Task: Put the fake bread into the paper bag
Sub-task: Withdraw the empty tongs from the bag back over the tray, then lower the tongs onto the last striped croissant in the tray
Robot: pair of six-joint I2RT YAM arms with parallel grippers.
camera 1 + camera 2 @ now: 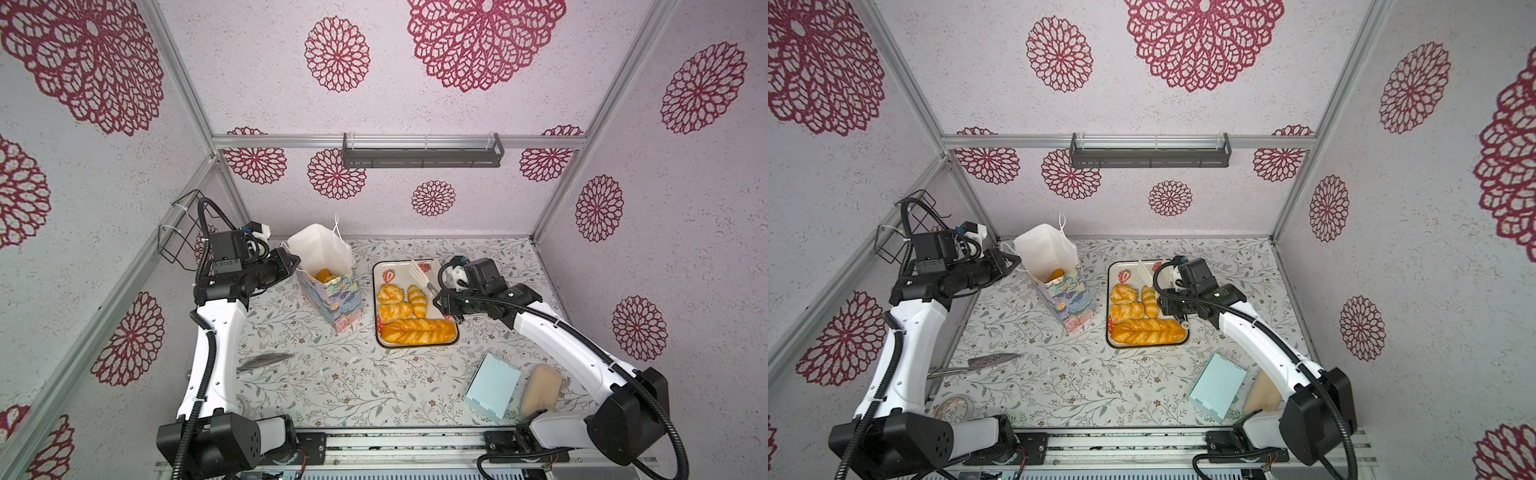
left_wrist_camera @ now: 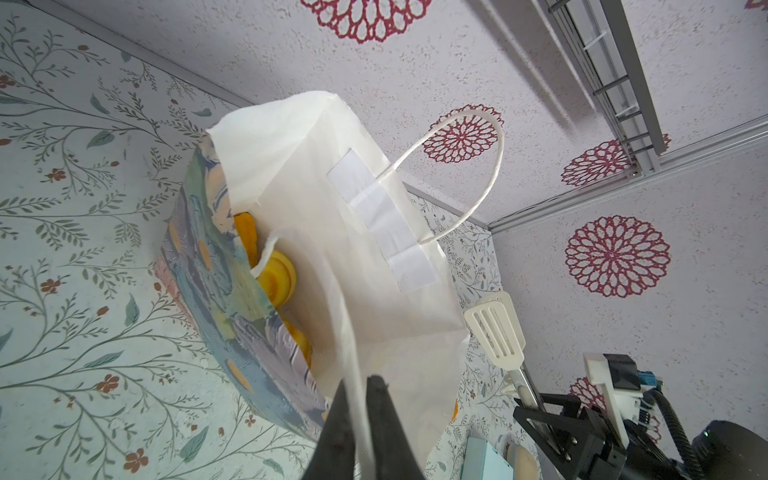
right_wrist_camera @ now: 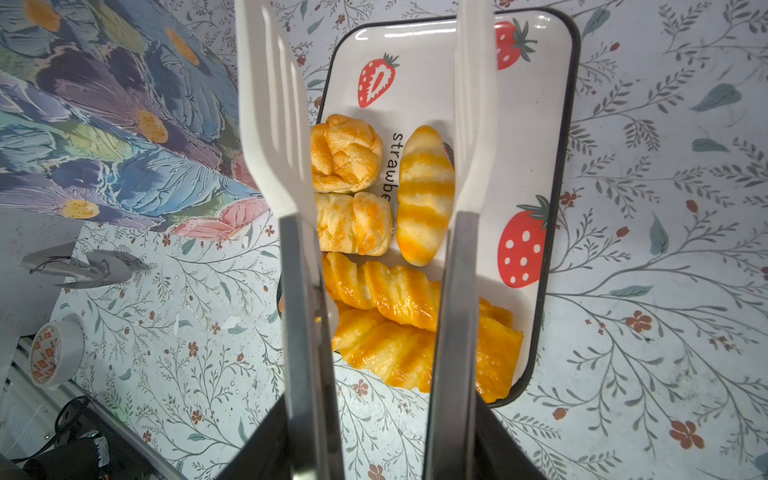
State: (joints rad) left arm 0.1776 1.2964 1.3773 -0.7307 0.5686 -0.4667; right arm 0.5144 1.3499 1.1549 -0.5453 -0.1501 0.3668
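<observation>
Currently: right gripper (image 1: pixel 444 300) clamped on parted tongs (image 3: pixel 274 124) above tray (image 3: pixel 419 45), centre-right, four bread (image 3: pixel 399 328) pieces aboard; straddle one, squeeze gently, lift clear; left gripper (image 2: pixel 359 386), far left, pinched shut on bag (image 2: pixel 291 187) handle, should hold mouth wide.

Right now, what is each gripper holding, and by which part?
Left gripper pinches the paper bag by its cord handle. Right gripper holds the tongs by their metal arms; the paddles are empty.

Tray (image 3: pixel 540 145) bears black lettering "strawbe"; remaining letters covered.
</observation>
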